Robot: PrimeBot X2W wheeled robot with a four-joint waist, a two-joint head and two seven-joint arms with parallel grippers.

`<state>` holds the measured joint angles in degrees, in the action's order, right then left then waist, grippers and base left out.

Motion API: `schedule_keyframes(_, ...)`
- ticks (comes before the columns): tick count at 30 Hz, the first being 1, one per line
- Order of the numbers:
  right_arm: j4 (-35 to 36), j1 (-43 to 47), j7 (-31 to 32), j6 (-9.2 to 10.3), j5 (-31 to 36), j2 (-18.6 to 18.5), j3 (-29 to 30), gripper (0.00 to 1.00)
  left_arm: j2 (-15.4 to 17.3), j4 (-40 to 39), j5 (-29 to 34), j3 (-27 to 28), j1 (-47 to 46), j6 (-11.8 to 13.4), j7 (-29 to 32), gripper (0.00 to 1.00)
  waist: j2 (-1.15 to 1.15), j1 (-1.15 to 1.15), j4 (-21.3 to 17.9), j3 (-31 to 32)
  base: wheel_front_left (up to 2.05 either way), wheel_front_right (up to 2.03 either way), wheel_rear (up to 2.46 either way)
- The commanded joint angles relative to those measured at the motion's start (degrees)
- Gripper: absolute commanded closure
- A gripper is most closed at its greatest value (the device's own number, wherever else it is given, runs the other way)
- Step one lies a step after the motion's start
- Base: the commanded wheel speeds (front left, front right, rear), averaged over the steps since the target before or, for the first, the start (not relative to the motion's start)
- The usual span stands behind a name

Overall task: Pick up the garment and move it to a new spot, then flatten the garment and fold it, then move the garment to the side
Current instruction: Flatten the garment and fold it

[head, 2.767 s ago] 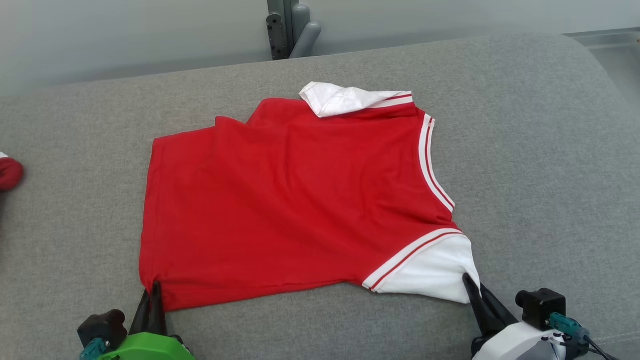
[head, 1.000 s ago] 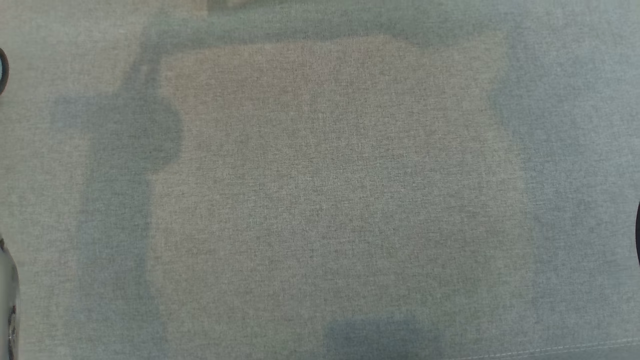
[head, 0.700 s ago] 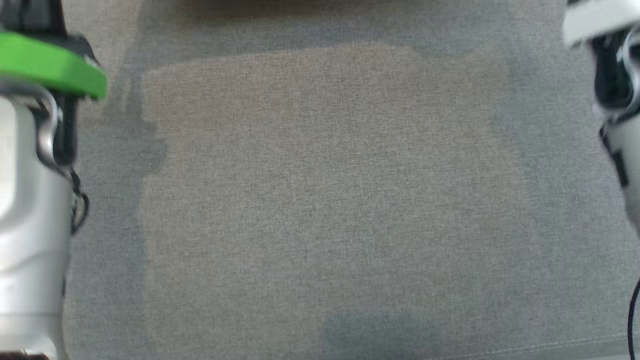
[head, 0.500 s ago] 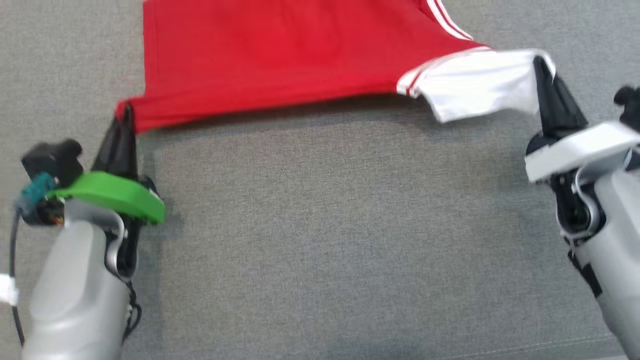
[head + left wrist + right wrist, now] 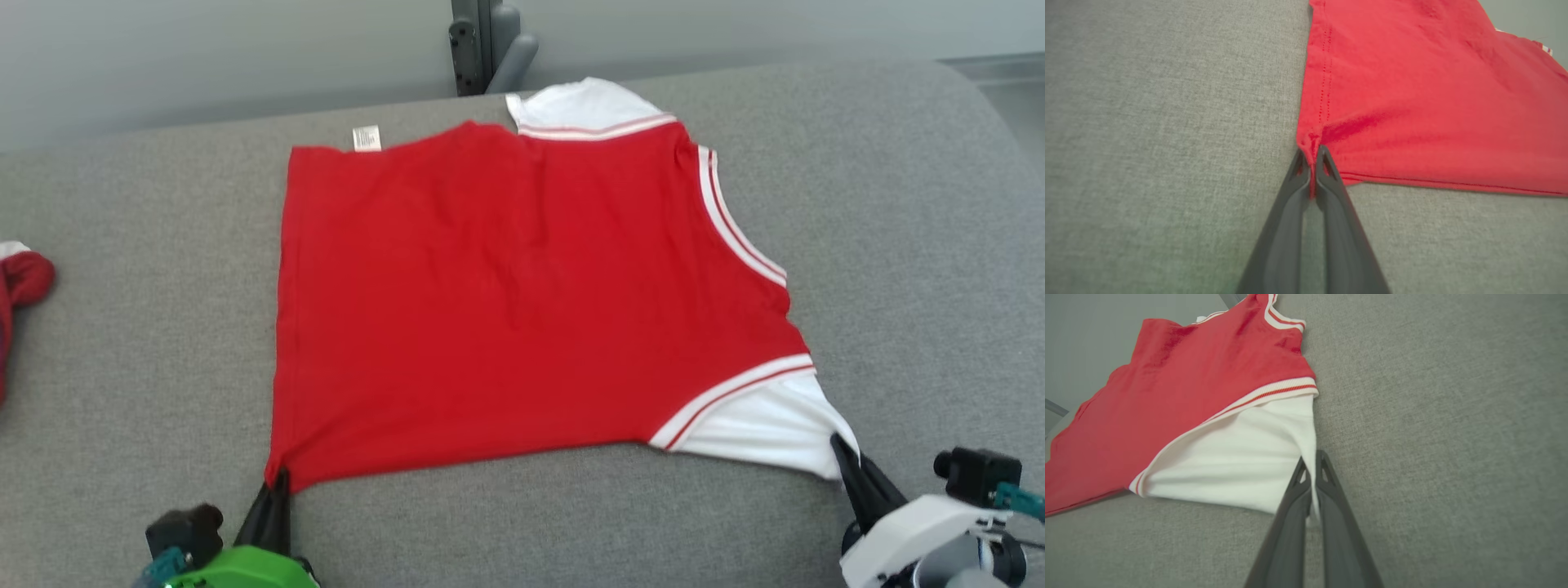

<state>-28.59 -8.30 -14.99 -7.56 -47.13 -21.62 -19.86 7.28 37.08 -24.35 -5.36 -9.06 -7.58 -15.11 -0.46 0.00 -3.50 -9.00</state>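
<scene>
Grey fabric sofa (image 5: 898, 204) (woven upholstery) before a pale wall (image 5: 204, 57).

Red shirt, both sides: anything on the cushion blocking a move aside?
Left: a bunched red cloth lies at the head view's edge, apart from the red shirt, with bare grey cushion between. Right: nothing visible. The left hand pinches its hem corner, the right hand its white sleeve.

The garment (image 5: 522, 302) is smooth matt red knit cloth; the sofa (image 5: 898, 245) is coarse grey woven fabric.
</scene>
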Motion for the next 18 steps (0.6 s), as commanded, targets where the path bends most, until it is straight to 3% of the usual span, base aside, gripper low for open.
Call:
schedule_keyframes(1, 0.0, 2.8, -0.3, 0.14, 0.4, -0.6, -0.2, 1.0, 0.0, -0.4, 0.9, 1.1, 3.2, 0.2, 0.0, 1.0, 0.46, 0.0, -0.6, 8.0, 0.0, 0.0, 0.0)
schedule_keyframes(9, 1.2, 12.4, -0.3, 0.13, 2.6, 0.9, -0.7, 1.0, -1.5, -3.2, 4.6, 0.8, 13.8, 0.2, 0.0, 1.0, 0.46, 0.0, 0.1, 12.0, 0.0, 0.0, 0.0)
schedule_keyframes(18, 2.7, 20.2, -0.2, 0.13, 1.7, -0.4, -2.0, 1.0, -2.6, -4.5, 5.2, 2.3, 19.9, 0.2, 0.0, 1.0, 0.46, 0.0, 2.2, 13.6, 0.0, 0.0, 0.0)
